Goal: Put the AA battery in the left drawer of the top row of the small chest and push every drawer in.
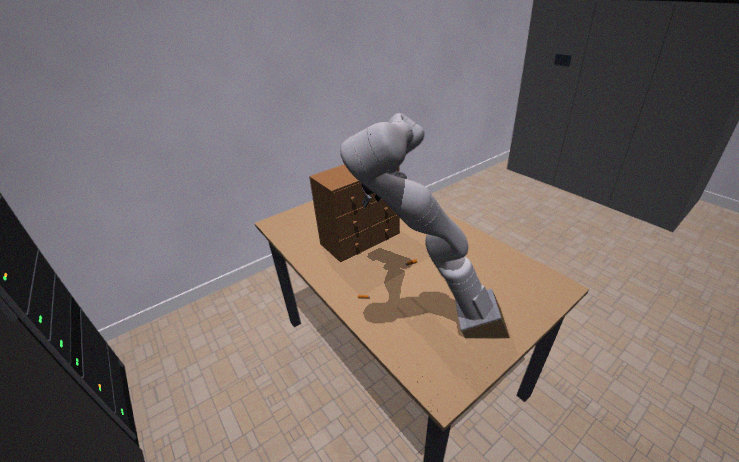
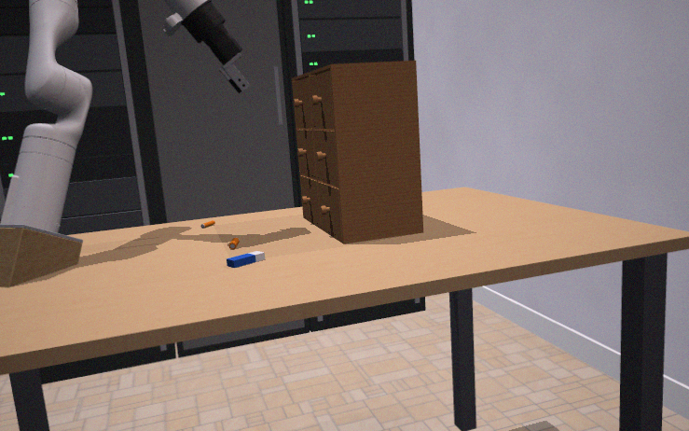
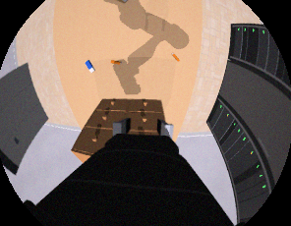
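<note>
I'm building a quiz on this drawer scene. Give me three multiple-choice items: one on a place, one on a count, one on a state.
1. Where is the gripper?
A. In the air before the chest's top row
B. On the table by the eraser
C. Inside a drawer

2. How many drawer knobs show on the chest?
A. Four
B. Six
C. Nine

3. How do the gripper's fingers stand?
A. Shut on a battery
B. Shut on nothing
C. Open, holding nothing

Key: 1 A, it hangs level with the top knobs, apart from them. 2 B, three rows of two. 3 C, both orange batteries lie on the table near the blue-and-white eraser.
</note>
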